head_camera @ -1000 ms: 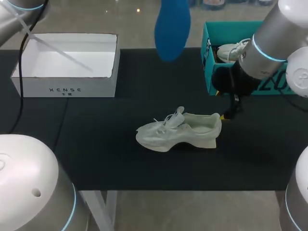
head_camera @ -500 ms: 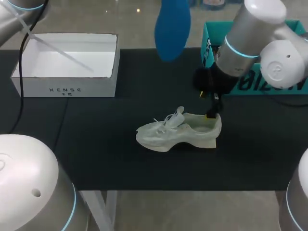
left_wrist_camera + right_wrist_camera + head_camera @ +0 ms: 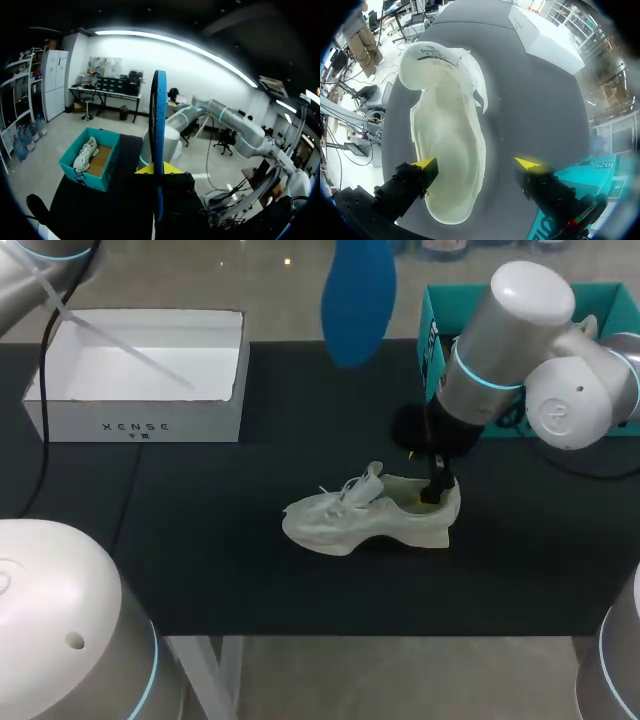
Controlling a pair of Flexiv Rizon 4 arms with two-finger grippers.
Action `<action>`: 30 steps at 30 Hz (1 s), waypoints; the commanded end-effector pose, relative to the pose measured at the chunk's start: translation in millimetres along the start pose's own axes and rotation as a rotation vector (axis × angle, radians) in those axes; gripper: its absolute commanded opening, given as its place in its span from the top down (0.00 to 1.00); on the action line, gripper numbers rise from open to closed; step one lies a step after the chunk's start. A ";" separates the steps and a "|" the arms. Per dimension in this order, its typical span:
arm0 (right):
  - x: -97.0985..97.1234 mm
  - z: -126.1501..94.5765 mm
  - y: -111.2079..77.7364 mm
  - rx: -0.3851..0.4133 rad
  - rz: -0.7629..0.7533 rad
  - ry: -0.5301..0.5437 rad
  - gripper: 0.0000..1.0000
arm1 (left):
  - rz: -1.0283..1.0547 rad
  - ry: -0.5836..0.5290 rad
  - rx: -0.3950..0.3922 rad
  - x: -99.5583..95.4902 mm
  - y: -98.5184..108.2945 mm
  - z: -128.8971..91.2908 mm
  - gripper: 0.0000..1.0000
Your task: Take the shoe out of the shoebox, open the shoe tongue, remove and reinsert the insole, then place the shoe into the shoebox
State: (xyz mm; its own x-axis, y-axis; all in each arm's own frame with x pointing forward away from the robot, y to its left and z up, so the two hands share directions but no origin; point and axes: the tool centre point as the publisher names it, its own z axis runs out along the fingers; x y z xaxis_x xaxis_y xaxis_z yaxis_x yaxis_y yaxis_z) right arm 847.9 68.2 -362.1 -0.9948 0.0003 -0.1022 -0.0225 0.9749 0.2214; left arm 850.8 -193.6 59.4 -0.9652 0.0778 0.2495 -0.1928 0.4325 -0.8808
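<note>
Right gripper (image 3: 476,163) spread wide, gripping nothing, low over the heel of the off-white sneaker (image 3: 370,512). The sneaker stands upright mid-table (image 3: 200,540), tongue lifted, laces loose. Left gripper (image 3: 159,172) is clamped on the blue insole (image 3: 158,125), which stands on edge in the air.

We count two white shoes, a loose shoe (image 3: 370,512) and a boxed shoe (image 3: 86,154), two shoeboxes, a white box (image 3: 200,425) and a teal box (image 3: 430,370), and one blue insole (image 3: 358,300)
</note>
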 end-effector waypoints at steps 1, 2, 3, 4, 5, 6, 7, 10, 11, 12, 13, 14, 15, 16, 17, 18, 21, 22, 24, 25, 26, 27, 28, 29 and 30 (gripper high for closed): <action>-4.1 12.8 2.5 0.008 -0.007 0.020 0.00 | 0.000 0.001 -0.002 -0.4 -0.3 -0.5 1.00; -3.8 15.6 2.8 0.013 -0.013 0.029 0.00 | 0.000 0.001 -0.002 -0.4 -0.3 -0.5 1.00; -3.7 18.3 2.8 0.021 -0.018 0.038 0.46 | 0.000 0.001 -0.002 -0.4 -0.3 -0.5 1.00; -3.7 21.4 2.3 0.020 -0.020 0.044 0.73 | 0.000 0.001 -0.002 -0.4 -0.3 -0.5 1.00; -3.4 23.7 1.8 0.019 -0.021 0.050 1.00 | 0.000 0.001 -0.002 -0.4 -0.3 -0.5 1.00; -2.4 25.4 2.1 0.021 -0.023 0.055 1.00 | 0.000 0.001 -0.002 -0.4 -0.3 -0.5 1.00; -1.7 26.4 2.4 0.020 -0.025 0.060 1.00 | 0.000 0.001 -0.002 -0.4 -0.3 -0.5 1.00; -1.8 28.8 2.1 0.023 -0.028 0.066 1.00 | 0.000 0.001 -0.002 -0.4 -0.3 -0.5 1.00; -1.7 29.1 2.1 0.024 -0.029 0.068 1.00 | 0.000 0.001 -0.002 -0.4 -0.3 -0.5 1.00; -1.6 29.4 2.0 0.024 -0.029 0.069 1.00 | 0.000 0.001 -0.002 -0.4 -0.3 -0.5 1.00; -1.5 29.5 2.0 0.024 -0.030 0.070 1.00 | 0.000 0.001 -0.002 -0.4 -0.3 -0.5 1.00; -1.5 29.6 1.9 0.025 -0.031 0.071 1.00 | 0.000 0.001 -0.002 -0.4 -0.3 -0.5 1.00; -1.3 29.8 1.9 0.025 -0.031 0.071 1.00 | 0.000 0.001 -0.002 -0.4 -0.3 -0.5 1.00; -0.9 29.9 1.7 0.025 -0.032 0.073 1.00 | 0.000 0.001 -0.002 -0.4 -0.3 -0.5 1.00; -0.3 29.7 1.4 0.025 -0.033 0.073 1.00 | 0.000 0.001 -0.002 -0.4 -0.3 -0.5 1.00; 0.5 29.2 1.2 0.025 -0.033 0.073 1.00 | 0.000 0.001 -0.002 -0.4 -0.3 -0.5 1.00; 2.6 25.5 0.4 0.023 -0.035 0.071 1.00 | 0.000 0.001 -0.002 -0.4 -0.3 -0.5 1.00; 3.2 22.7 -0.6 0.023 -0.034 0.065 1.00 | 0.000 0.001 -0.002 -0.4 -0.3 -0.5 1.00; 3.6 15.6 -3.1 0.019 -0.030 0.050 1.00 | 0.000 0.001 -0.002 -0.4 -0.3 -0.5 1.00; 3.7 10.7 -4.4 0.017 -0.027 0.042 1.00 | 0.000 0.001 -0.002 -0.4 -0.3 -0.5 1.00; 3.5 5.5 -5.7 0.015 -0.027 0.034 1.00 | 0.000 0.001 -0.002 -0.4 -0.3 -0.5 1.00; 2.5 0.4 -7.6 0.013 -0.025 0.026 1.00 | 0.000 0.001 -0.002 -0.4 -0.3 -0.5 1.00; 0.5 -5.0 -10.4 0.011 -0.023 0.017 1.00 | 0.000 0.001 -0.002 -0.4 -0.3 -0.5 1.00; 0.1 -11.3 -12.0 0.010 -0.023 0.008 1.00 | 0.000 0.001 -0.002 -0.4 -0.3 -0.5 1.00; -0.3 -17.9 -13.6 0.010 -0.021 -0.003 1.00 | 0.000 0.001 -0.002 -0.4 -0.3 -0.5 1.00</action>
State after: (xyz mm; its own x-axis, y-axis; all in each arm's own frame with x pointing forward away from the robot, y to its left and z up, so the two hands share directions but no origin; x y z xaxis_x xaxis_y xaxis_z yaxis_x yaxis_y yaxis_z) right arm 858.1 65.9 -370.0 -0.9960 -0.0255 -0.0861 -0.0427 0.9781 0.2039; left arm 850.8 -193.6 59.4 -0.9652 0.0778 0.2496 -0.1929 0.4326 -0.8807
